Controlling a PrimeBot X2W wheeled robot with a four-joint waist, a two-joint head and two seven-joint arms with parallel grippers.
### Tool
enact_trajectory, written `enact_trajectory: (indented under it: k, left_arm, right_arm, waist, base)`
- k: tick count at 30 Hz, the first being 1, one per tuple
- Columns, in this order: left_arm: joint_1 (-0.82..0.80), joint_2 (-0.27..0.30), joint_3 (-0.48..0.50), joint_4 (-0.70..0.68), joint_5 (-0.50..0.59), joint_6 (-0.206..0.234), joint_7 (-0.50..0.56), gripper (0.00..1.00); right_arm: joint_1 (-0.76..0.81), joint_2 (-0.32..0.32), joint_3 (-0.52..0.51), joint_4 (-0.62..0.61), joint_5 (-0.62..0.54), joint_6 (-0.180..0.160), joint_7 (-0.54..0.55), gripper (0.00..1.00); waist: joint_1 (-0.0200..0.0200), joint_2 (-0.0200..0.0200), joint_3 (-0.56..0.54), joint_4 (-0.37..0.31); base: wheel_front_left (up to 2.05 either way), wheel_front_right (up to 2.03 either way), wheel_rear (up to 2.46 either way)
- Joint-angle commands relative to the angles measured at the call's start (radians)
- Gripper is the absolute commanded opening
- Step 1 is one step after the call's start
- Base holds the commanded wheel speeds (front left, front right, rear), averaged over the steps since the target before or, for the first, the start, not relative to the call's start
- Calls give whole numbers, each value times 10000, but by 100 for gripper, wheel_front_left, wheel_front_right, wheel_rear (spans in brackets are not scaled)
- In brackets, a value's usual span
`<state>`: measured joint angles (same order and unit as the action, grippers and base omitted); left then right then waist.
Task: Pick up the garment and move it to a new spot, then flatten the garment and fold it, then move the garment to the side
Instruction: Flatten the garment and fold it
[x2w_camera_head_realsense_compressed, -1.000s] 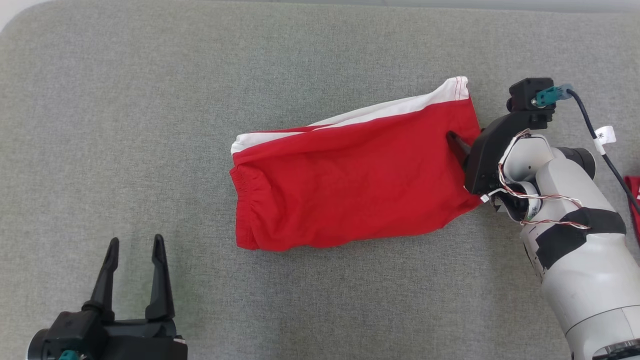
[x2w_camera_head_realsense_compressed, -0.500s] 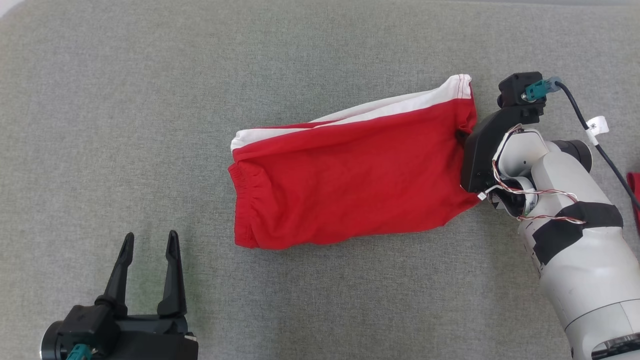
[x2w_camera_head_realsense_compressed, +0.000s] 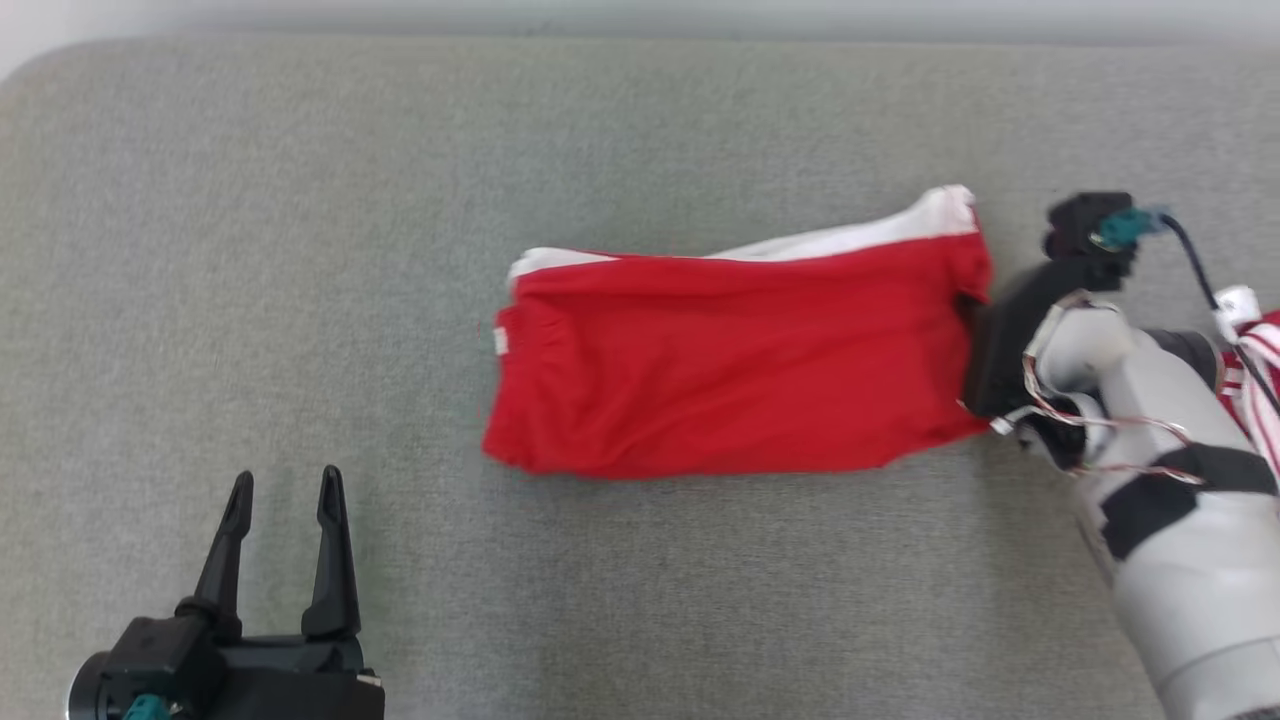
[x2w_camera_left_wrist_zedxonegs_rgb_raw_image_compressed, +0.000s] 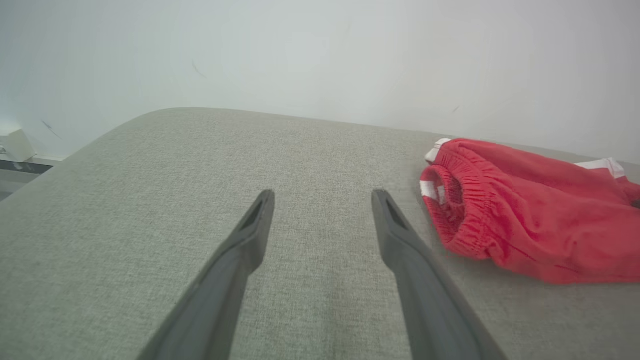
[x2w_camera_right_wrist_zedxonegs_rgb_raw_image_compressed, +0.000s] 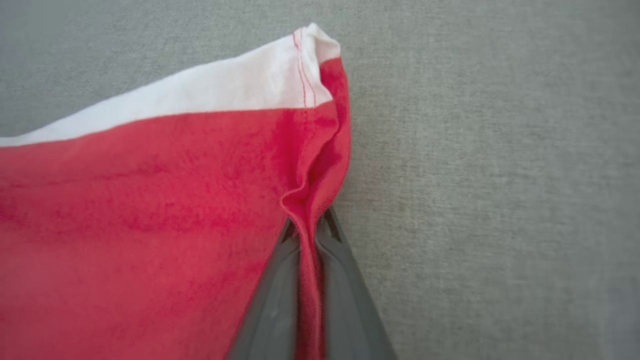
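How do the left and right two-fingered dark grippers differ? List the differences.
The left gripper stands open, nothing between its fingers; the right gripper is shut on a pinched fold of the red cloth shorts with a white stripe. The left gripper is clear of the shorts, near their elastic waistband; the right gripper is at the opposite leg-hem end. Both have long dark fingers above the grey fabric surface.

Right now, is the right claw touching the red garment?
Touching. The right wrist view shows the right gripper shut on a pinched fold of the red garment.
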<state>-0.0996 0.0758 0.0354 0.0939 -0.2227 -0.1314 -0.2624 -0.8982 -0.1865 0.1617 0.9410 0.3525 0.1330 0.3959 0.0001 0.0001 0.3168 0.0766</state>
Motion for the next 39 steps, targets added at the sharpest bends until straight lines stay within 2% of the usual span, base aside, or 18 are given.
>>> enact_trajectory:
  k: [1, 8, 14, 21, 28, 33, 39]
  left_arm:
    - [173, -8, 25, 6, 50, 20, -25, 100]
    - [474, -136, 33, -37, 146, 20, -25, 100]
    - [634, -201, -49, -53, 149, 20, -25, 100]
    - [723, -230, -124, 52, 48, 19, -25, 100]
    - [851, -250, -119, 122, 30, 19, -25, 100]
    - [903, -253, -119, 122, 17, 19, -25, 100]
    - [833, -258, -152, 85, -51, 19, -25, 100]
  right_arm:
    - [331, -248, -73, -10, 24, -49, 5, 0]
    - [766, -1171, -399, -650, -366, -42, 28, 0]
    - [659, -1520, -602, -1424, -716, -42, 376, 0]
    - [436, -1073, 63, -2776, -711, -42, 1042, 0]
    - [884, -664, 1395, -3955, -195, -40, 1756, 0]
    - [1080, -515, 2172, -4320, 115, -42, 2179, 0]
    - [841, -266, 2628, -4122, 233, -40, 2286, 0]
  waist:
    - [-1, -1, -304, -245]
    - [-1, -1, -785, -626]
    - [-1, -1, -929, -580]
    - [-1, -1, -1012, -261]
    - [-1, -1, -1196, 140]
    - [-1, -1, -1237, 337]
    - [-1, -1, -1137, 466]
  base:
    - [0, 0, 0]
    - [0, 0, 0]
    - [0, 0, 0]
    - [0, 0, 0]
    - [0, 0, 0]
    - [0, 0, 0]
    - [0, 0, 0]
